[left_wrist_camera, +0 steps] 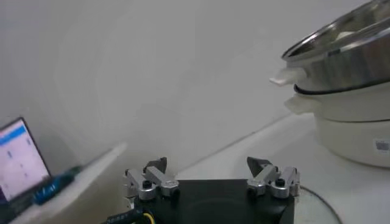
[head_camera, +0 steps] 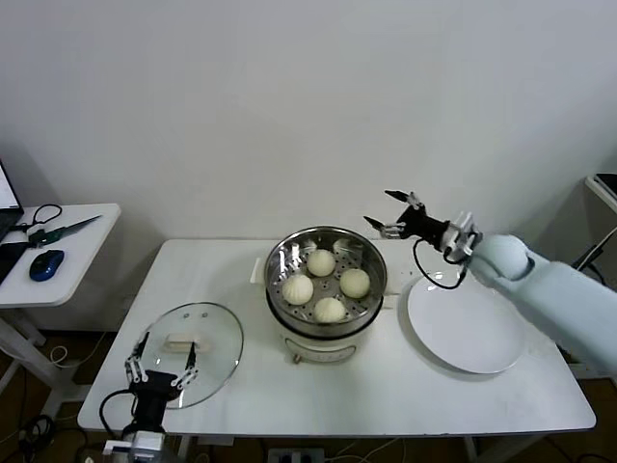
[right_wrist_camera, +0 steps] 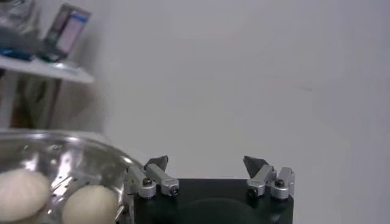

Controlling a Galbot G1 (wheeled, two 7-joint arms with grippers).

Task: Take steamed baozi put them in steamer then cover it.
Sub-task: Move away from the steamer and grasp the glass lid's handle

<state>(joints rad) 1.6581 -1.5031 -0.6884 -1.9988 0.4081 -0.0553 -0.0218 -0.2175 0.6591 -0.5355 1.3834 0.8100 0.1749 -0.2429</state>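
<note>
The steamer point(head_camera: 326, 333) stands mid-table, a shiny steel pot on a cream base, uncovered. Several cream-white baozi point(head_camera: 321, 261) lie on its perforated floor. My right gripper point(head_camera: 384, 212) hangs open and empty in the air just past the pot's far right rim. In the right wrist view the gripper point(right_wrist_camera: 206, 161) has nothing between its jaws, with baozi point(right_wrist_camera: 88, 204) in the steamer point(right_wrist_camera: 73, 146) beside it. My left gripper point(head_camera: 166, 349) stands open and empty at the near edge of the glass lid point(head_camera: 207, 328), which lies flat at the front left. The left wrist view shows the gripper point(left_wrist_camera: 210, 163) and the steamer point(left_wrist_camera: 347, 91) farther off.
An empty white plate point(head_camera: 468, 328) lies right of the steamer, under my right arm. A side table point(head_camera: 82, 227) to the left carries a blue mouse point(head_camera: 45, 263) and a laptop point(left_wrist_camera: 18, 155). The table's front edge runs close to the lid.
</note>
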